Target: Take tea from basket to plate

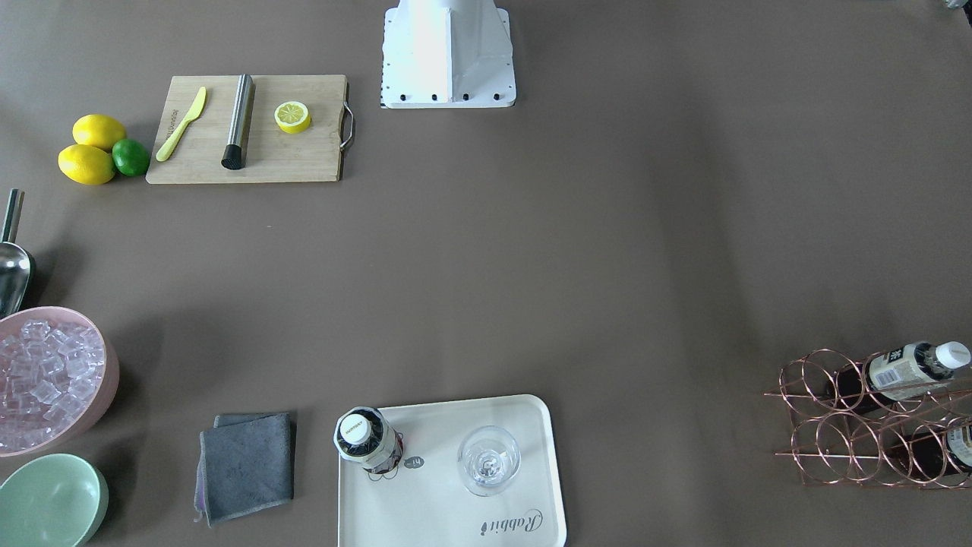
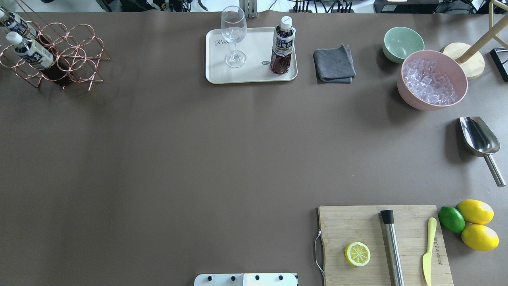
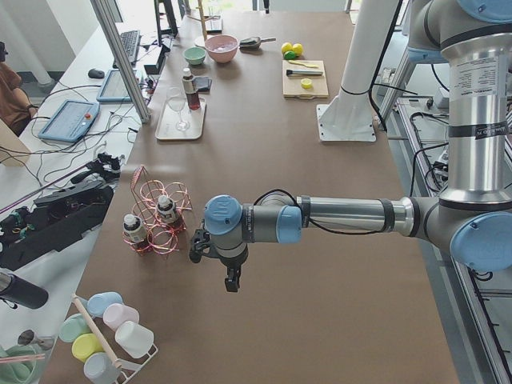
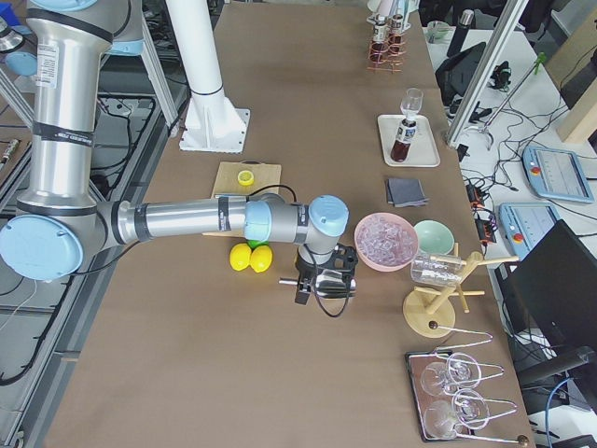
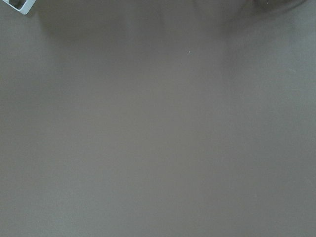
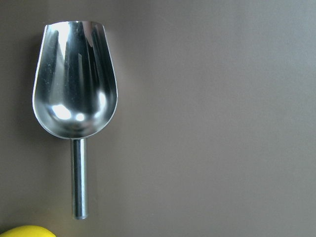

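One tea bottle (image 2: pixel 282 45) stands upright on the cream plate (image 2: pixel 254 76), beside a clear stemmed glass (image 2: pixel 234 35); it also shows in the front view (image 1: pixel 367 441). Two more tea bottles (image 2: pixel 29 51) (image 2: pixel 14 24) lie in the copper wire basket (image 2: pixel 73 55) at the table's far left corner. My left gripper (image 3: pixel 232 280) shows only in the exterior left view, over bare table near the basket (image 3: pixel 164 220) and apart from it. My right gripper (image 4: pixel 303 294) shows clearly only in the exterior right view, above a metal scoop (image 6: pixel 74 84). I cannot tell whether either is open or shut.
A pink bowl of ice (image 2: pixel 432 79), a mint-green bowl (image 2: pixel 403 41) and a grey cloth (image 2: pixel 334 64) sit to the plate's right. A cutting board (image 2: pixel 381 242) holds a half lemon, a steel rod and a yellow knife. Lemons and a lime (image 2: pixel 472 222) lie beside it.
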Controlling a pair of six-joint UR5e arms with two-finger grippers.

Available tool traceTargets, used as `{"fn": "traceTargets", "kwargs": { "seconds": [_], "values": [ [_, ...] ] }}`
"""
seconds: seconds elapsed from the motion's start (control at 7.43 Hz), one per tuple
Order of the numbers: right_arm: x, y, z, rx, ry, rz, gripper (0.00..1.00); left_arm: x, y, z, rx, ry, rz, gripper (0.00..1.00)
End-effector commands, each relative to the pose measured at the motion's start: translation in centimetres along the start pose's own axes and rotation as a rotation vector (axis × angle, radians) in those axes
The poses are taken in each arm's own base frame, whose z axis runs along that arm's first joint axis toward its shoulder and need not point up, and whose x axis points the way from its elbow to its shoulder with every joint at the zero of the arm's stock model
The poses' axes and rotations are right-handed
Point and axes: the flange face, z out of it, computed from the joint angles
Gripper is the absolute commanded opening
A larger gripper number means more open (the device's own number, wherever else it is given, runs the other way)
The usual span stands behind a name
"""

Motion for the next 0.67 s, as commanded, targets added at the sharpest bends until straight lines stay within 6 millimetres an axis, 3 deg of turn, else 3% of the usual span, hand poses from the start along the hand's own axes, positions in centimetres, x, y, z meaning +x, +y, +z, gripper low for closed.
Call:
{"fn": "traceTargets", "kwargs": {
  "seconds": [0.0,0.54],
  "values": [
    [2.83,0.76,-0.55,0.016,-0.001,-0.044,1.00,0.47,0.03,-0.24,0.006,0.038,-0.096,0.97],
    [2.98,0.48,-0.83,0.028,0.004,-0.055,1.00,0.74,-0.27,-0.43,0.009,0.047,-0.093,0.97]
  ]
}}
